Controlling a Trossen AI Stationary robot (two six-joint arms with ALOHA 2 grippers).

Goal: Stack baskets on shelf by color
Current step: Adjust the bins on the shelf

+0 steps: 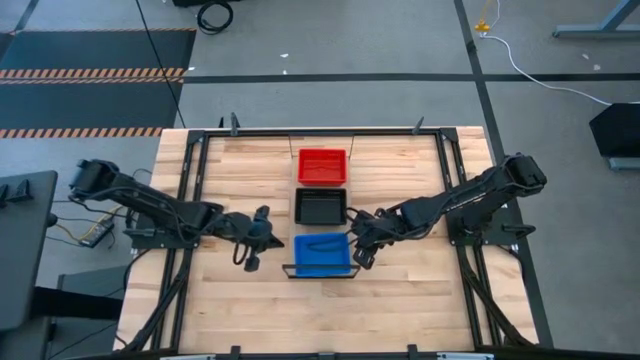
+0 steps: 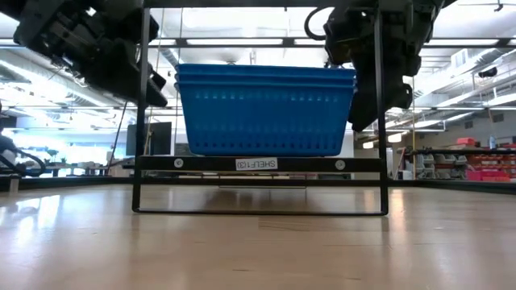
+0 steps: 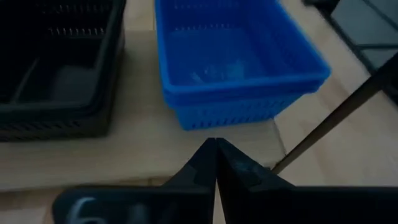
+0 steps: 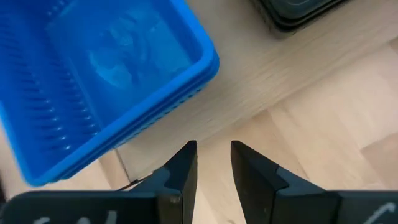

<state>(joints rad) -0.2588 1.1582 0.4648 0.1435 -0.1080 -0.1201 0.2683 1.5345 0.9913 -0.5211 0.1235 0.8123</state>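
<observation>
the planked wooden surface point(image 1: 200, 310) is carrying mesh-sided blue baskets point(image 1: 322, 252) nested on the shelf point(image 1: 320, 271); left claw point(image 1: 251, 262) is sitting pinched closed, right claw point(image 1: 359, 257) narrowly parted, both empty.

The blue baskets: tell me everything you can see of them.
The blue baskets form a nested stack of bright blue plastic, rectangular and shallow, with fine perforated sides and overlapping rims; the low view shows about three rims. The stack sits upright and open-topped, empty, at the black-framed end of the shelf, next to the black stack. The left claw and the right claw flank it, neither touching it.
</observation>
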